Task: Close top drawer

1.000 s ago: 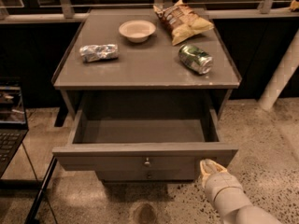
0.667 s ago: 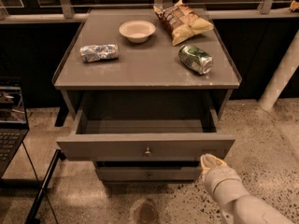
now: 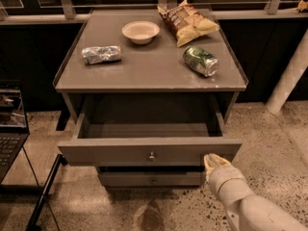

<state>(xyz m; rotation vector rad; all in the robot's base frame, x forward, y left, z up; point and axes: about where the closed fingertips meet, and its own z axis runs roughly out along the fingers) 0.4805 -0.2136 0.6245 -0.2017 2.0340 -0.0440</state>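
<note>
Left edge: laptop (image 3: 8,129). On the table (image 3: 144,78), upper frame: crumpled silver item (image 3: 101,55), bowl (image 3: 140,32), chip bag (image 3: 188,23), green can (image 3: 200,60). Centre: top drawer (image 3: 110,153), partly pulled out. Lower right: gripper (image 3: 213,160) at the drawer front's right end; it is shut.

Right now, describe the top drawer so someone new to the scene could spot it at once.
Start at the grey cabinet with a cream round bowl on top. Directly under that top, the wide grey-brown top drawer stands pulled out, the pale gripper at its front's right end. Unlike the narrower drawer front below, it is open and shows its inside.
</note>
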